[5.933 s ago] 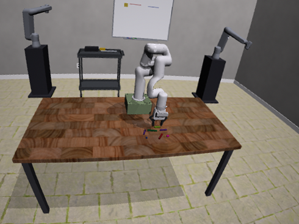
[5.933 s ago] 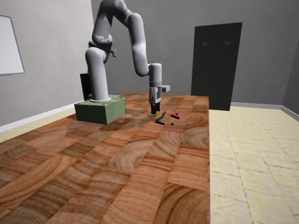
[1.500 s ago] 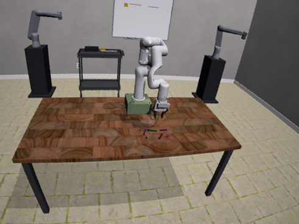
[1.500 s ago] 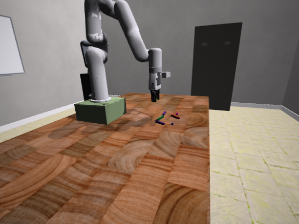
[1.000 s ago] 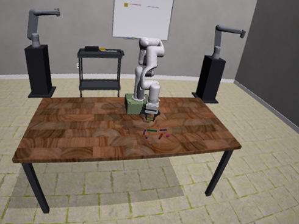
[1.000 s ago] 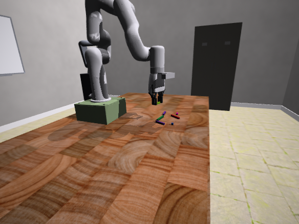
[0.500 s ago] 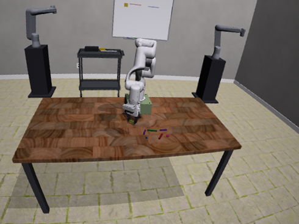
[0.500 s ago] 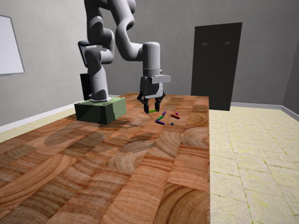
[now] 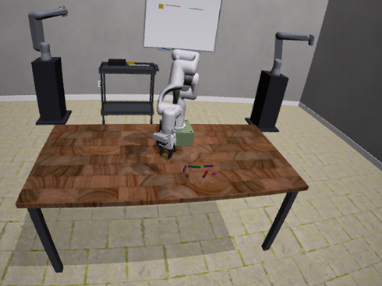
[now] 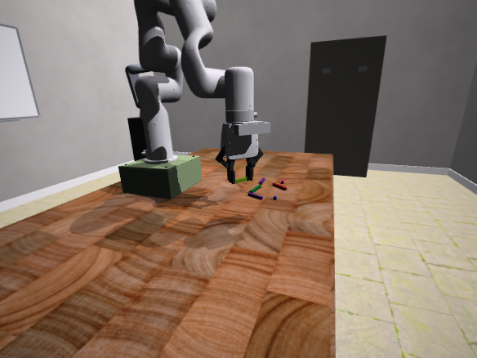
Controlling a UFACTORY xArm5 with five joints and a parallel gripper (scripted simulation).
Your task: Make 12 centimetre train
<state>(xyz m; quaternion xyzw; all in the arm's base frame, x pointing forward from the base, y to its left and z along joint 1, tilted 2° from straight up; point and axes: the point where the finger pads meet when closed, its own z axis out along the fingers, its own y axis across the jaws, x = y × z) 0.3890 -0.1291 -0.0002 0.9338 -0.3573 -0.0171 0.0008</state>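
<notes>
My gripper (image 10: pixel 241 179) (image 9: pixel 165 156) is shut on a lime rod (image 10: pixel 242 179) and holds it level just above the table, left of the other rods. On the table lie a green rod (image 10: pixel 256 188) (image 9: pixel 194 166), two purple rods (image 10: pixel 255 196) (image 10: pixel 261 180), a red rod (image 10: pixel 279 186) (image 9: pixel 205 174), a small magenta rod (image 10: pixel 282 181) (image 9: pixel 214 173) and a small blue rod (image 10: pixel 274 198) (image 9: pixel 187 175). These rods lie apart from each other, at different angles.
The arm's green base block (image 10: pixel 160 178) stands on the table just behind and right of the gripper. The table's right edge (image 10: pixel 332 229) runs close to the rods in the exterior view.
</notes>
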